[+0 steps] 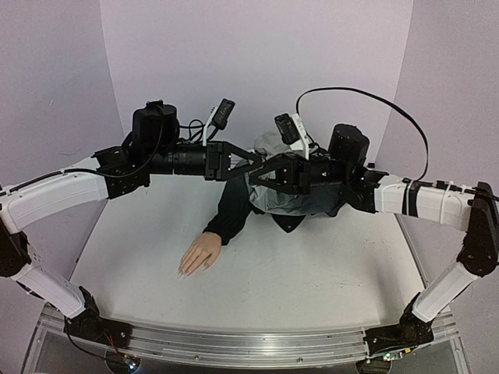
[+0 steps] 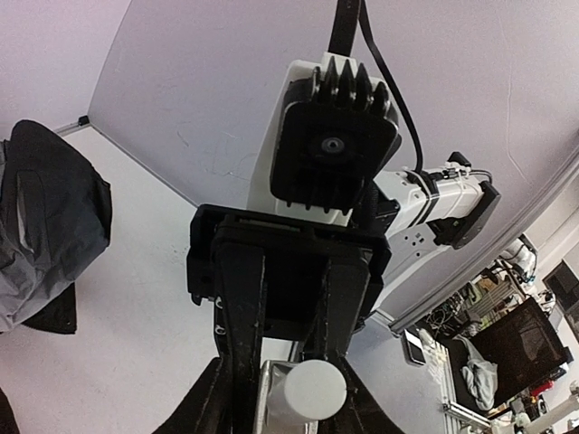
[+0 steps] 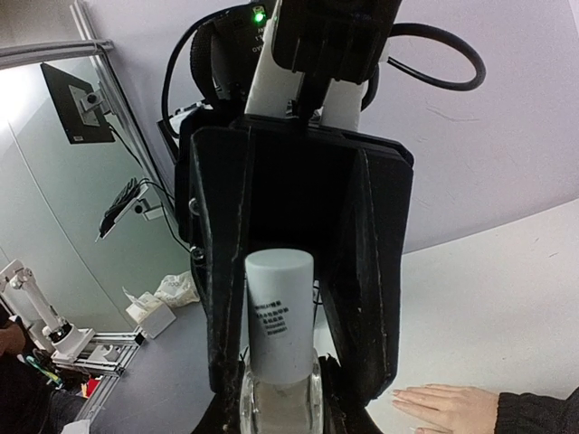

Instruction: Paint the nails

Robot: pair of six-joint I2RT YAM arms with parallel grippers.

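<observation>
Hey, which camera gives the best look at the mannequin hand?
The top external view: the whole hand lies unobstructed on the table. The right wrist view catches only part of it at the bottom edge; the left wrist view misses it.

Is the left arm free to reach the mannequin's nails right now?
Probably not yet: the left gripper is busy, jaws around the cap of the bottle in the right gripper. Nothing covers the nails below.

Matt table [image 1: 312, 280], dark cloth sleeve [image 1: 231, 209], smooth mannequin hand [image 1: 199, 255] (slightly glossy)
</observation>
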